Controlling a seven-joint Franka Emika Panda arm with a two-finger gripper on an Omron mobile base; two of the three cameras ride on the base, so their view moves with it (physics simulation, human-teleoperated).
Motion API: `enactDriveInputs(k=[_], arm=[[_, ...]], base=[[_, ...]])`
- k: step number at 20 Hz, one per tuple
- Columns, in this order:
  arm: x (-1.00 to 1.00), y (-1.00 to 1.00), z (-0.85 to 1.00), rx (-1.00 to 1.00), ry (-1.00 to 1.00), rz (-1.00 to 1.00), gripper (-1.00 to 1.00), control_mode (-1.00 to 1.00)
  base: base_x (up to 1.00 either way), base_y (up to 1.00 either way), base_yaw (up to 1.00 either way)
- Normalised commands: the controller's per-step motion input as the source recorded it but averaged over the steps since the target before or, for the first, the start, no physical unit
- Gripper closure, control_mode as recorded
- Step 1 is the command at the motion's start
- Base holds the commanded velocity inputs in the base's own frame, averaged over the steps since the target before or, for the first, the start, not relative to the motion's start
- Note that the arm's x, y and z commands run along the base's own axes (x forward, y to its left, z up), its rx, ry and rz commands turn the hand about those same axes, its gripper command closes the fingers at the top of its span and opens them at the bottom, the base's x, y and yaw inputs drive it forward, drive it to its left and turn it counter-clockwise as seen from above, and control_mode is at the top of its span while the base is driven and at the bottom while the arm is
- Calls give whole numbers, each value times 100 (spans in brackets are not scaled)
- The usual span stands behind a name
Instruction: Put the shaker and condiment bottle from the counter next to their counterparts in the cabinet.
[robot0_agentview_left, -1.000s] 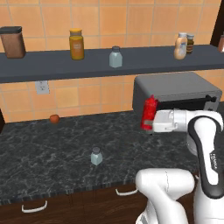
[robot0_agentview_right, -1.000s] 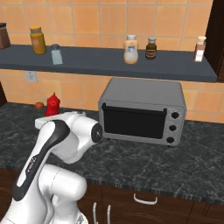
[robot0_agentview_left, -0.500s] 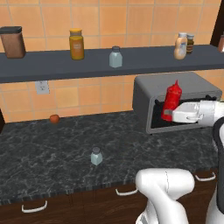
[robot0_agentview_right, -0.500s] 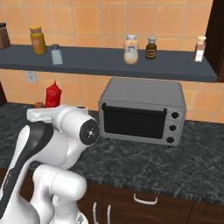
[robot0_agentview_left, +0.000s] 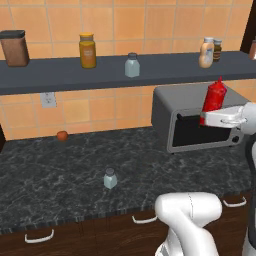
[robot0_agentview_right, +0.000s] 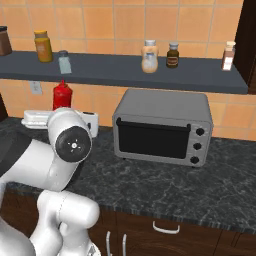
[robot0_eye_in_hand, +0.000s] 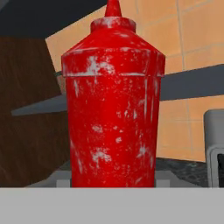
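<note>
Condiment bottle (robot0_agentview_left: 215, 96) | all red, narrow nozzle, upright | in pincer (robot0_agentview_left: 209, 118)

This is a home kitchen, rendered rather than filmed. A black stone worktop (robot0_agentview_left: 60, 170) veined with white runs along the wall above dark wood drawers (robot0_agentview_left: 100, 235) fitted with white handles. The wall (robot0_agentview_left: 130, 22) behind is faced with orange square tiles and carries a white power socket (robot0_agentview_left: 48, 100). A long slate-grey open shelf (robot0_agentview_left: 65, 77) crosses the tiles, holding an amber jar (robot0_agentview_left: 87, 50), a brown canister (robot0_agentview_left: 14, 48), a pale shaker (robot0_agentview_left: 132, 65) and a beige squeeze bottle (robot0_agentview_left: 206, 53). A grey toaster oven (robot0_agentview_right: 162, 127) with a dark glass door and three knobs stands on the worktop, against the tiles
</note>
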Motion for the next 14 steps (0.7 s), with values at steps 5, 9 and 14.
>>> enactDriveInputs(k=[5, 9, 14], arm=[[24, -36, 50, -3, 0, -17, 100, -100], [46, -36, 59, 0, 0, -6, 100, -100], [24, -41, 55, 0, -6, 0, 100, -100]], base=[[0, 0, 0], [0, 0, 0], [0, 0, 0]])
